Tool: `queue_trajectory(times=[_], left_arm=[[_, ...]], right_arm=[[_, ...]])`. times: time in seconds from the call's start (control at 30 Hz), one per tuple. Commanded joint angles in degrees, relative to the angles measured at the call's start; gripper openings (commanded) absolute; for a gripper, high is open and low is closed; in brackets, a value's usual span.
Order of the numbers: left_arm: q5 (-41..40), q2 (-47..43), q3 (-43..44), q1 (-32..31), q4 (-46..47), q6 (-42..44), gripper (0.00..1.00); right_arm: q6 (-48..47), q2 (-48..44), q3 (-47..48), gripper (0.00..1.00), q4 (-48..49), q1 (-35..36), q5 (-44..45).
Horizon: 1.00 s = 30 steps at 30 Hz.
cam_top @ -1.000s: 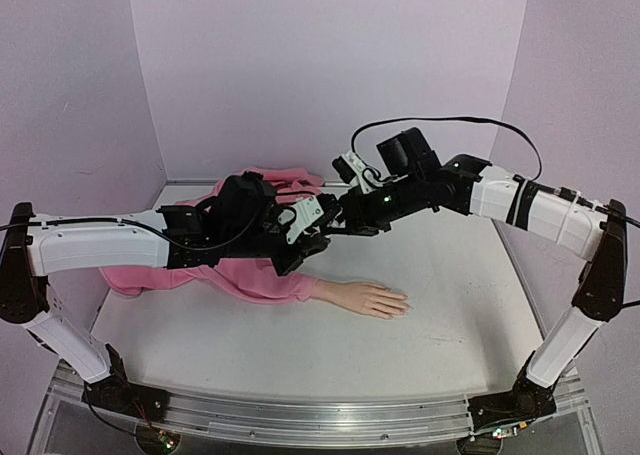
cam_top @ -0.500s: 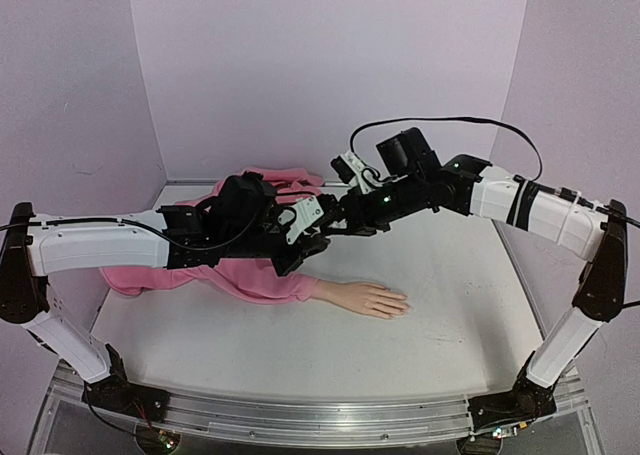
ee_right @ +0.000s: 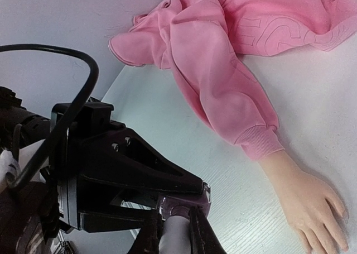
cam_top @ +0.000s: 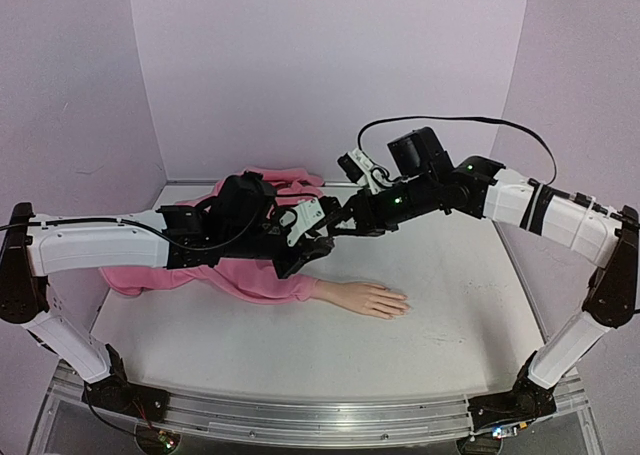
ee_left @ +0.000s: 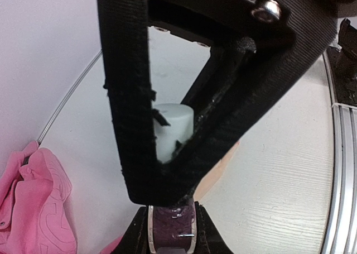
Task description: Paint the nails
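Top view: mannequin hand (cam_top: 370,299) flat on the table (cam_top: 450,265), nails (cam_top: 402,302) mere specks at its fingertips; left gripper (cam_top: 312,237) and right gripper (cam_top: 345,222) meet above the pink sleeve (cam_top: 255,277).
Left wrist: left gripper clamped on a purple bottle (ee_left: 170,225), white cap (ee_left: 172,125) above it, a grip hidden from overhead.
Right wrist: right gripper pinching that cap; hand bare beyond the cuff.
Handling: nails tiny, hard; hand likely light, may slide. Brush softly, no grabbing.
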Motion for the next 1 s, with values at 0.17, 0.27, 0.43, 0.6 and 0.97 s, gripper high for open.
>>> queue_trajectory(times=[0.17, 0.27, 0.43, 0.6, 0.97], left_arm=[[0.56, -2.99, 0.62, -0.26, 1.45, -0.67, 0.00], [0.53, -2.82, 0.58, -0.24, 1.36, -0.62, 0.00], [0.20, -2.40, 1.19, -0.26, 1.24, -0.53, 0.00], [-0.15, -2.26, 1.24, -0.26, 1.22, -0.45, 0.00], [-0.71, -1.77, 1.32, -0.26, 0.96, -0.40, 0.00]], right_arm=[[-1.06, -2.21, -0.64, 0.00, 1.26, -0.10, -2.33], [-0.92, -3.02, -0.55, 0.00, 1.48, -0.03, -2.04], [-0.71, -3.29, -0.50, 0.00, 1.39, -0.08, -2.37], [-0.63, -3.96, -0.75, 0.00, 1.39, -0.09, -1.79], [-0.30, -4.54, -1.28, 0.00, 1.48, -0.13, -1.52]])
